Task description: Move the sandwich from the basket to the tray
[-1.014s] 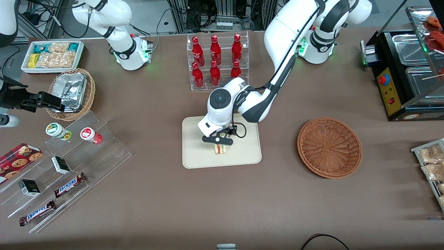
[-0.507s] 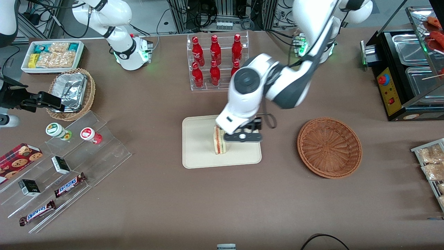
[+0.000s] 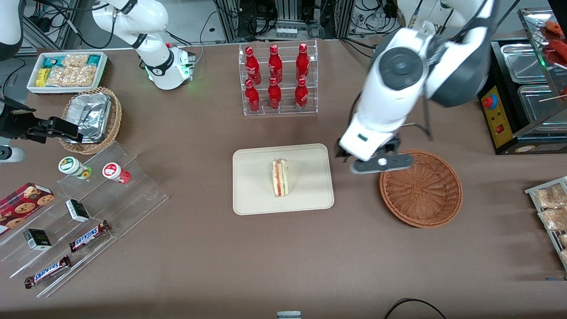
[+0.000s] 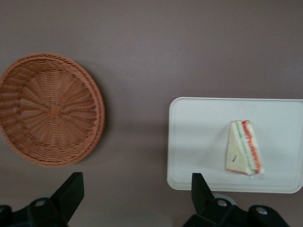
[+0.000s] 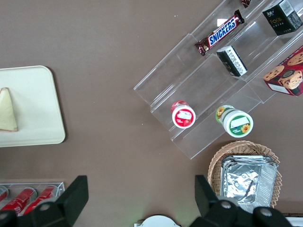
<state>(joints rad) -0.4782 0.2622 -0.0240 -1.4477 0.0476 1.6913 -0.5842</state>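
Note:
The sandwich (image 3: 280,178) lies on the cream tray (image 3: 252,186), a white wedge with red and green filling. It also shows in the left wrist view (image 4: 243,148) on the tray (image 4: 194,142), and its edge shows in the right wrist view (image 5: 7,110). The reddish-brown basket (image 3: 421,188) is empty; it also shows in the left wrist view (image 4: 49,109). My left gripper (image 3: 381,163) is raised high above the table between tray and basket, over the basket's rim. It is open and empty (image 4: 137,191).
A clear rack of red bottles (image 3: 277,77) stands farther from the front camera than the tray. A foil-lined wicker basket (image 3: 91,119), a snack bin (image 3: 66,71) and a clear stepped shelf (image 3: 88,212) lie toward the parked arm's end. A black food warmer (image 3: 522,93) stands toward the working arm's end.
My left gripper let go of the sandwich on the tray, then rose and swung away toward the basket. The sandwich stays on the tray.

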